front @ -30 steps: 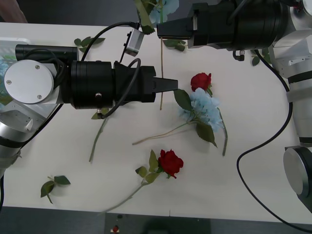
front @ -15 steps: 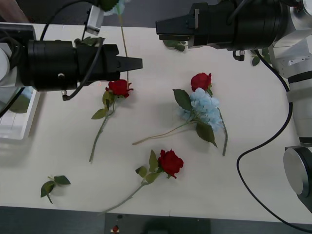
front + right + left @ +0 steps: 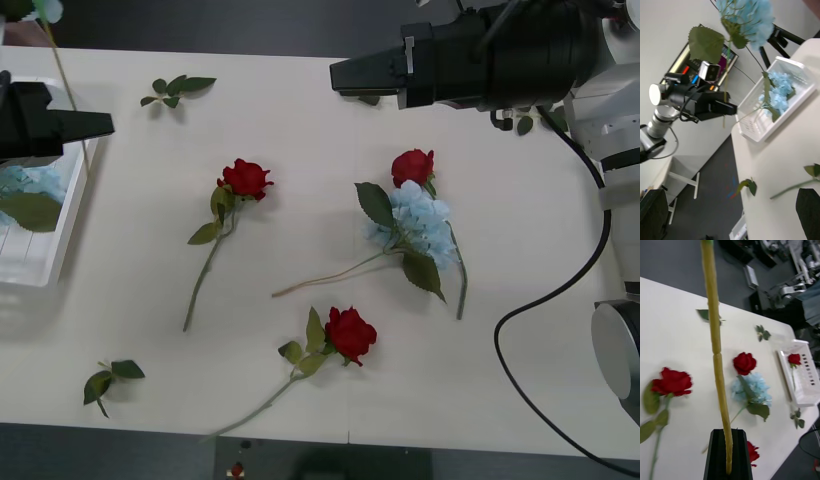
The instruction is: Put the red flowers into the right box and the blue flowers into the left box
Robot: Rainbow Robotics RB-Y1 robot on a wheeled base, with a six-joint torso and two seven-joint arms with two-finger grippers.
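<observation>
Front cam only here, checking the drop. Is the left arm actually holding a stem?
Observer: Yes. In the left wrist view the left gripper has its jaws shut on a yellowish stem.
Operator: Which flower?
Observer: A blue flower. The right wrist view shows its bloom high above the left box.
Operator: Right box status?
Observer: The right box holds one red rose. The right gripper hangs over the table's far side.

Deep-red roses point(image 3: 246, 178), pale-blue flowers point(image 3: 420, 222) with green leaves, white table point(image 3: 300, 120), black pincer point(image 3: 95, 125)
</observation>
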